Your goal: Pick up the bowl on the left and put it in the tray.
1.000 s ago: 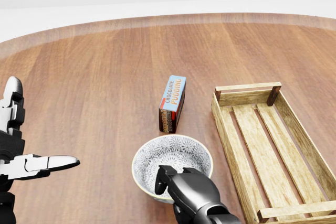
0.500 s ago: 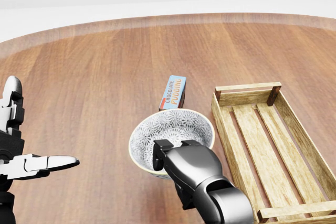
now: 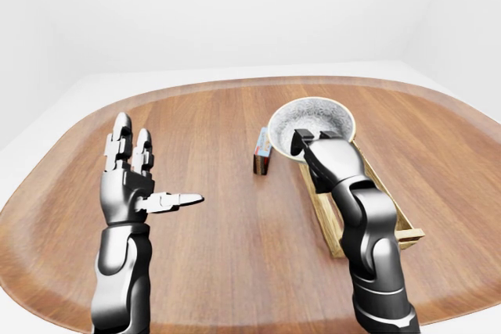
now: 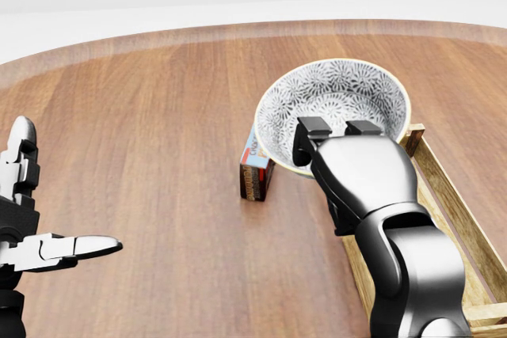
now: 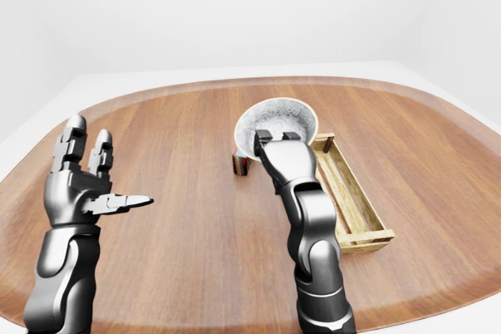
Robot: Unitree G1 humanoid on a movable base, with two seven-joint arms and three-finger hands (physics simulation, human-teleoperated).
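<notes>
- Nearest me, the left hand [image 3: 131, 185] is hovering idle above the left side of the worktop [image 4: 142, 116]. Its fingers [image 3: 119, 140] are spread wide and holding nothing, well apart from everything else.
- Further in, the right hand [image 4: 358, 170] is gripping the bowl [image 4: 337, 96] by its near rim. Two fingers [image 4: 313, 129] are hooking over the lip into the patterned inside. The thumb is presumably pressing from below, though I cannot see it.
- The bowl is riding clear of the worktop, tipped so its mouth is facing the robot. In the head view it is hanging over the tray's top-left corner and overlapping the pudding box.
- The pudding box [image 4: 255, 178] is standing just left of the tray, partly hidden under the bowl.
- The tray [image 5: 351, 193] is lying empty to the right, running lengthwise away from the robot.
- What is worrying me:
  - The grip is pinching one edge only, so the bowl's weight is levering against the fingers. A quick swing could make it rotate or slip out.
  - The bowl is sitting more over the tray's corner than its middle. Lowering from here could catch the wooden rim or the corner post and leave the bowl perched or tipping outward.
  - Drifting left on the way down could knock the box over.
  - Letting go while the bowl is tilted and high could send it rolling off the slats.
</notes>
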